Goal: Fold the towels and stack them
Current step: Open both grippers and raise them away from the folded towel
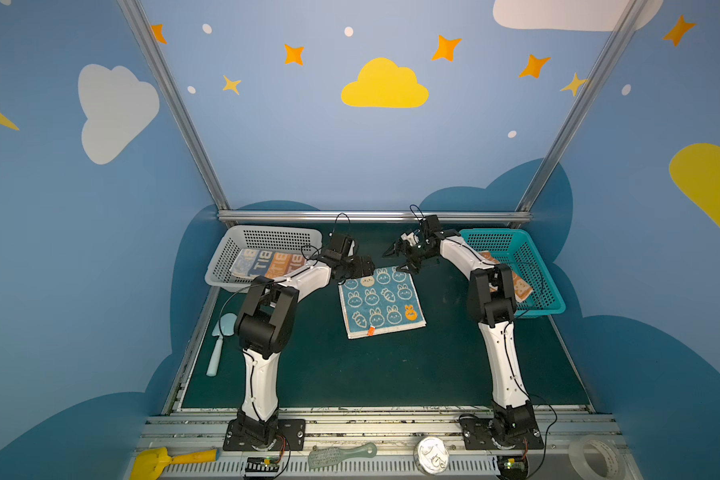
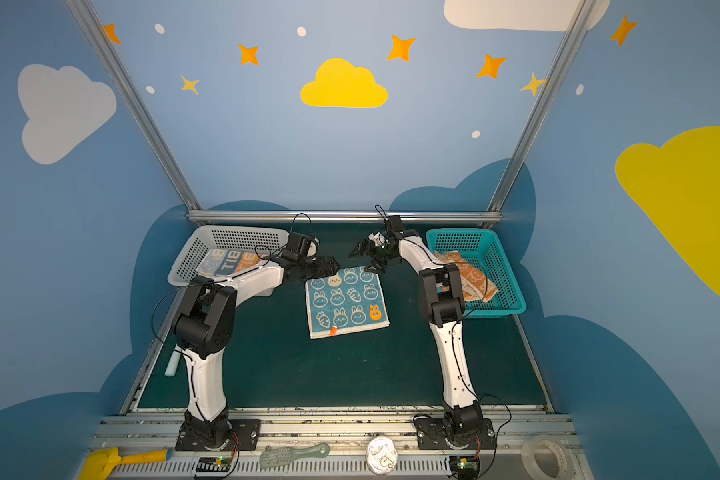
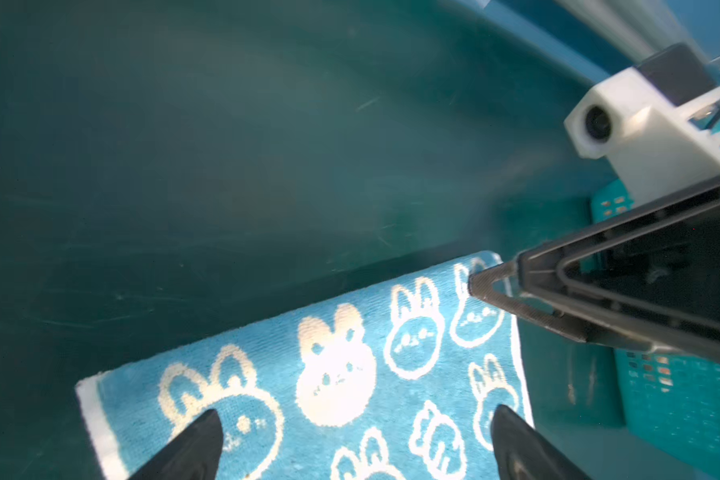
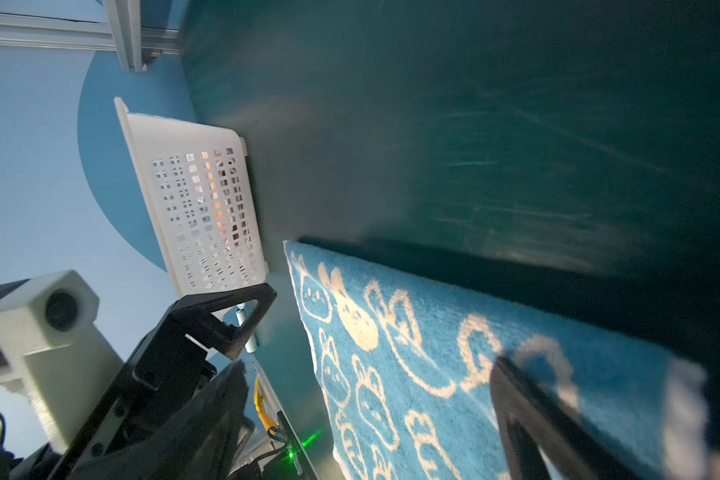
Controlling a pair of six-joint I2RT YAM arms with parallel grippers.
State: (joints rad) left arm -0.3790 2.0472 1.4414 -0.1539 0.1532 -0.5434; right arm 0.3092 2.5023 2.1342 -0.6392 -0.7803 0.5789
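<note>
1. The blue towel (image 1: 381, 303) lies flat in the middle of the counter (image 1: 391, 374). It is printed with white-outlined rabbits and carrots, plus one cream rabbit and one orange rabbit. A small orange tag (image 1: 371, 331) sits on its near edge.
2. The striped towel (image 1: 267, 264), lettering up, lies in the white basket (image 1: 277, 241) at far left. The orange towel (image 1: 523, 289) lies in the teal basket (image 1: 491, 241) at far right.
3. The left hand (image 3: 356, 419) is spread wide and empty over the blue towel's far left corner. The right hand (image 4: 366, 370) is likewise spread and empty over the far right corner.
4. The counter is dark green; the walls (image 1: 350, 158) are blue with painted clouds and stars.
</note>
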